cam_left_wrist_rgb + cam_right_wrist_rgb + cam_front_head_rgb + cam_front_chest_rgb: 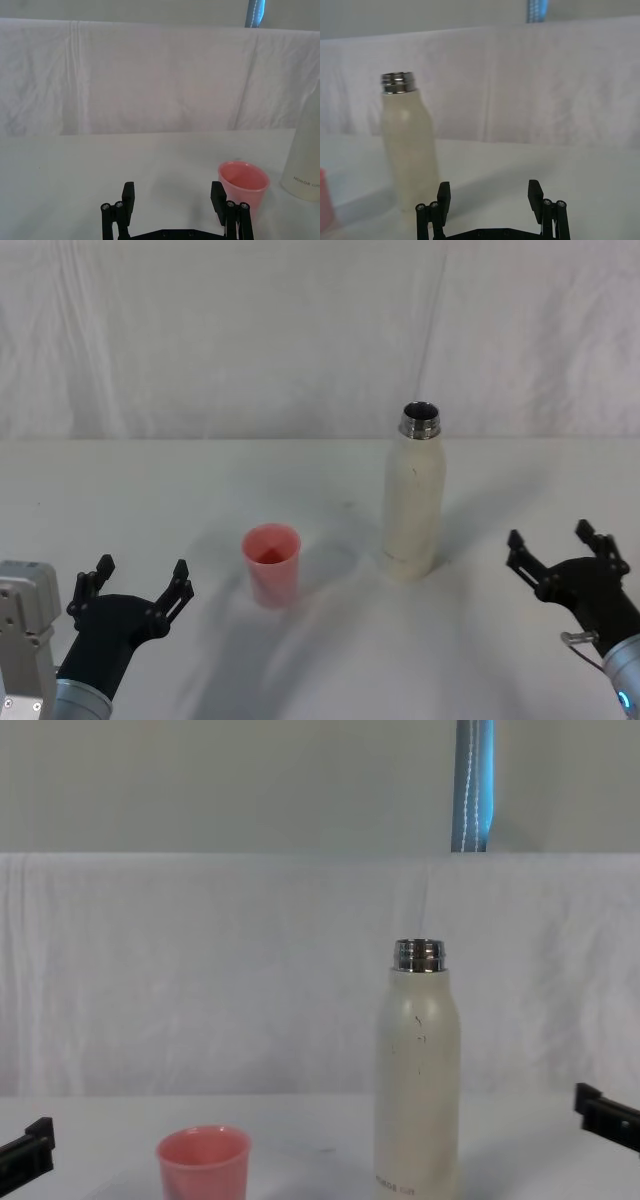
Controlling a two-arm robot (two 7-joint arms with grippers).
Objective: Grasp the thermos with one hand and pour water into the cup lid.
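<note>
Thermos [414, 502] stands uncapped right of my cup lid [271, 564]; left gripper [137, 585] and right gripper [556, 544] hover nearby, jaws released.

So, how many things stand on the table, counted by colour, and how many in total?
Cream-white: 1, the thermos, standing upright with its neck uncovered.
Pink: 1, the cup lid, standing upright on the thermos's left, apart from it.
Total: 2.
Both lie on the white table. The left tool and the right tool are open, holding nothing.
</note>
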